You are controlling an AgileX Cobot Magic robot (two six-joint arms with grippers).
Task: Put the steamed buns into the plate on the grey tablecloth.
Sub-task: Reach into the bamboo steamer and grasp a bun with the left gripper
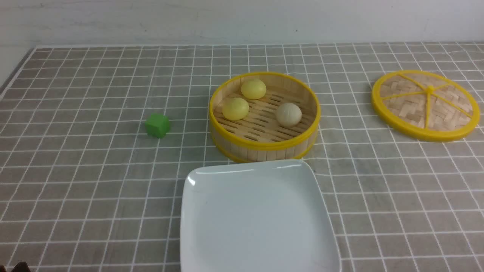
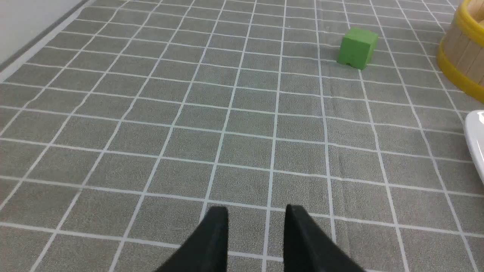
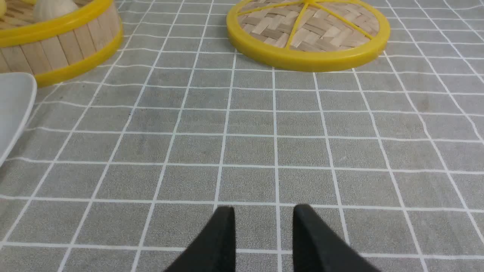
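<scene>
Three buns (image 1: 289, 114) lie inside the basket (image 1: 264, 149). The plate (image 1: 257, 219) sits just robot-side of the basket, on the tablecloth (image 1: 75, 170). Each bun is to be pinched gently from above, clear of the basket wall. The left gripper (image 2: 256, 211) and right gripper (image 3: 263, 211) are spread and empty. Neither is seen from the front, so their height is probably low.

On grey tablecloth (image 1: 75, 170): plate (image 1: 257, 226), steamer basket (image 1: 261, 151), lid (image 1: 425, 105), green cube (image 1: 157, 125).
</scene>
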